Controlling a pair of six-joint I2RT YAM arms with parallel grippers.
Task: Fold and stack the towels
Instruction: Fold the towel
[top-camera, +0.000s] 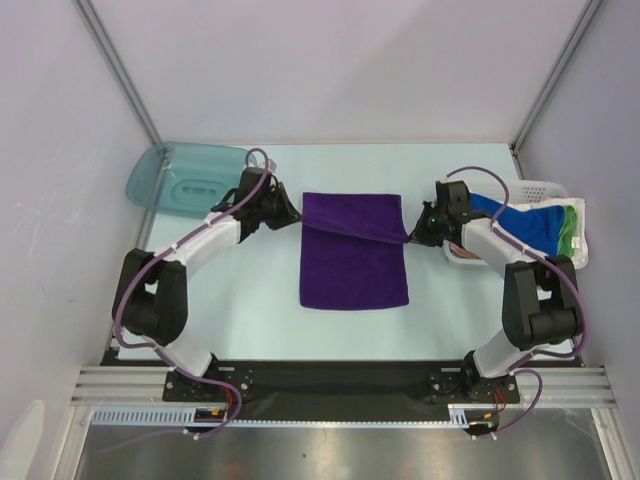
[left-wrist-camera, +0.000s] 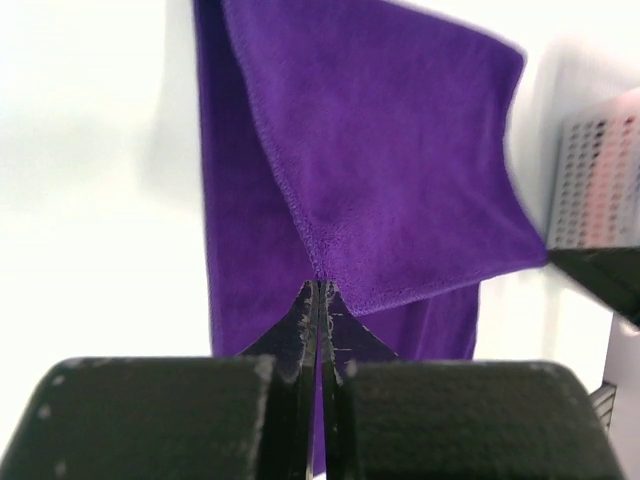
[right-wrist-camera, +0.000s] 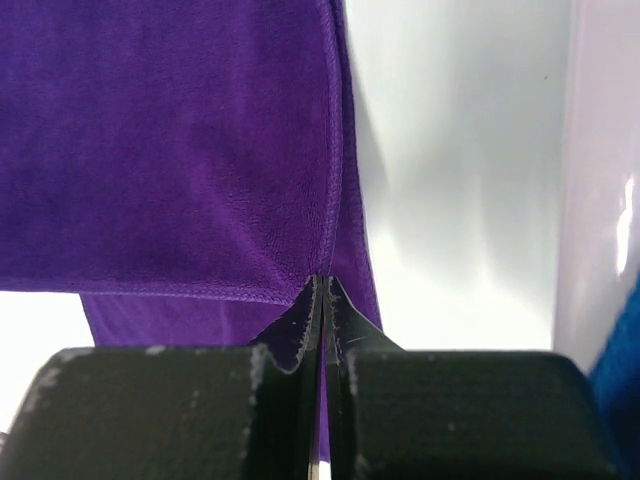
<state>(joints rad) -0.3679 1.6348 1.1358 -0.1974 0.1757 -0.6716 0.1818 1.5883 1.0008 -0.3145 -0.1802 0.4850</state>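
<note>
A dark purple towel (top-camera: 352, 265) lies flat mid-table, with its far part lifted and doubled toward the front. My left gripper (top-camera: 296, 216) is shut on the flap's left corner; in the left wrist view the jaws (left-wrist-camera: 319, 288) pinch the hem of the purple towel (left-wrist-camera: 390, 170). At the flap's right corner my right gripper (top-camera: 409, 236) is shut too, its tips (right-wrist-camera: 322, 282) pinching the purple towel (right-wrist-camera: 170, 150). A royal blue towel (top-camera: 525, 222) and a green towel (top-camera: 570, 228) lie bunched in the basket at the right.
A white slotted basket (top-camera: 580, 250) stands at the right edge, behind my right arm, and also shows as the white slotted basket (left-wrist-camera: 600, 170) in the left wrist view. A translucent teal tub (top-camera: 190, 178) sits at the far left. Grey walls close in the sides and back.
</note>
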